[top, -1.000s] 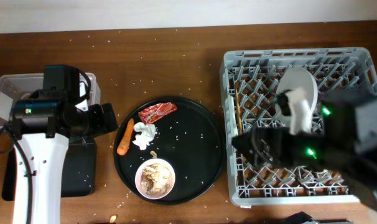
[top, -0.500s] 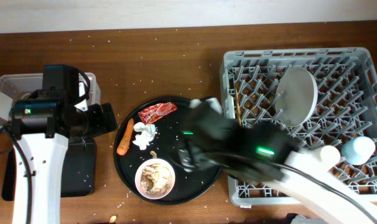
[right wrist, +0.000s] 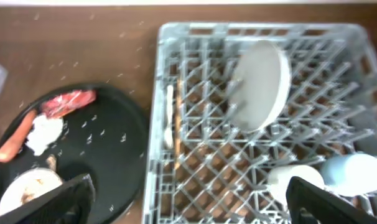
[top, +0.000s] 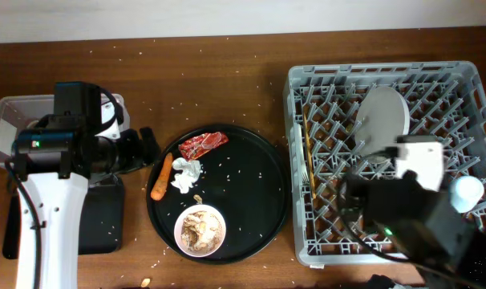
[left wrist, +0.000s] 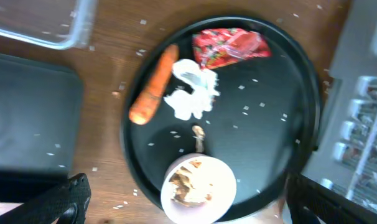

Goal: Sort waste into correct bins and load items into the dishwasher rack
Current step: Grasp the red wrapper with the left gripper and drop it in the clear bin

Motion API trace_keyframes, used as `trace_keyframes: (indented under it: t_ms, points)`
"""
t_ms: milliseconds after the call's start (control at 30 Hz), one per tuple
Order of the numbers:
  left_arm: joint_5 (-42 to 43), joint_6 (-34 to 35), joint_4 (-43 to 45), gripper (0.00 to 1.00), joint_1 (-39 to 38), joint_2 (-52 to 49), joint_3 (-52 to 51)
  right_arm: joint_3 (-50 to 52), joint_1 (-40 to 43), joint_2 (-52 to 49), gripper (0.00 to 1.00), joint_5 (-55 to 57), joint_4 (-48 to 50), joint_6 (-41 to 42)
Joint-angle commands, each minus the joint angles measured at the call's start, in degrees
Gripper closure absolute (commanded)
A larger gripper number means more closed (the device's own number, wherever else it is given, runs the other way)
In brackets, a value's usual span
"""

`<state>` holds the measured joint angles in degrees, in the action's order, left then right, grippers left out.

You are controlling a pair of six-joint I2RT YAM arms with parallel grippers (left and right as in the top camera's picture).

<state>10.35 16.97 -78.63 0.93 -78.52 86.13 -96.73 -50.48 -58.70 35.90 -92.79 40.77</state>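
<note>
Your left gripper hangs wide open and holds nothing, by the left rim of the round black tray. The white bowl of food scraps sits toward the tray's near edge. The carrot lies at the tray's left rim, just beside the tissue, and the red wrapper sits at the far side.

If you close carelessly, you may pinch tissue and carrot together, or nudge the carrot off onto the table. If you lift the bowl by one edge, it may tip and spill scraps.

Your right gripper is likewise spread wide and empty over the dishwasher rack, where the plate stands on edge. A low sweep could knock it over.
</note>
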Motion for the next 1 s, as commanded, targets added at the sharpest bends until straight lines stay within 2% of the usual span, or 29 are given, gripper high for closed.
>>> trace_keyframes:
  t_ms: [0,67,133,200,233,267,333,400,467,500,600,700,733,800,833,900,967]
  points:
    - [-5.3,0.2,3.9,0.01,-8.9,0.1,-3.1,2.6,-0.3,5.5,0.01,5.7,-0.5,3.5]
    - [-13.6,0.1,16.3,0.04,-18.7,-3.4,-9.6,2.6,-0.3,6.6,0.01,5.7,-0.5,3.5]
    - [-19.6,-2.0,24.6,0.08,-23.1,-11.9,-11.0,2.6,-0.3,6.5,0.01,5.7,-0.5,3.5]
    - [-19.6,-12.3,33.9,0.11,-25.0,-23.1,-11.0,2.6,-0.3,6.5,0.01,5.7,-0.5,3.5]
    - [-21.4,-16.4,38.2,0.22,-25.2,-28.3,-11.0,2.6,-0.3,6.5,0.01,5.7,-0.5,3.5]
    - [-24.6,-16.7,41.4,0.22,-25.2,-31.6,-11.0,2.6,-0.3,6.5,0.01,5.7,-0.5,3.5]
    - [-25.2,-18.8,46.2,0.23,-25.2,-37.5,-11.0,2.6,-0.3,6.5,0.01,5.7,-0.5,3.5]
    - [-25.8,-18.8,47.8,0.30,-25.1,-41.7,-11.0,2.6,-0.3,6.5,0.01,5.7,-0.5,3.5]
    - [-25.8,-18.8,46.2,0.84,-25.2,-42.1,-10.6,2.6,-0.3,6.5,0.01,5.7,-0.5,3.5]
    - [-25.8,-18.7,43.7,0.99,-25.2,-41.6,-9.5,2.6,-0.3,6.5,0.01,5.7,-0.5,3.5]
    - [-25.6,-18.7,34.2,0.99,-25.2,-38.0,-4.3,2.6,-0.3,6.5,0.01,5.7,-0.5,3.5]
    - [-26.0,-13.5,20.9,0.99,-23.9,-26.9,3.4,2.6,-0.3,6.5,0.01,5.7,-0.5,3.5]
    - [-27.1,-13.3,19.5,0.99,-22.5,-24.4,4.1,2.6,-0.3,6.5,0.01,5.7,-0.5,3.5]
    - [-34.2,-13.7,20.9,1.00,-15.0,-18.8,4.4,2.6,-0.3,6.5,0.01,5.7,-0.5,3.5]
    - [-33.9,-14.8,24.4,1.00,-9.5,-18.1,4.4,2.6,-0.3,6.5,0.01,5.7,-0.5,3.5]
    - [-26.1,-14.9,29.7,1.00,1.4,-20.0,4.1,2.6,-0.3,6.5,0.01,5.7,-0.5,3.5]
    - [-19.5,-15.0,32.4,0.70,7.3,-21.1,4.1,2.6,-0.3,6.5,0.01,5.7,-0.5,3.5]
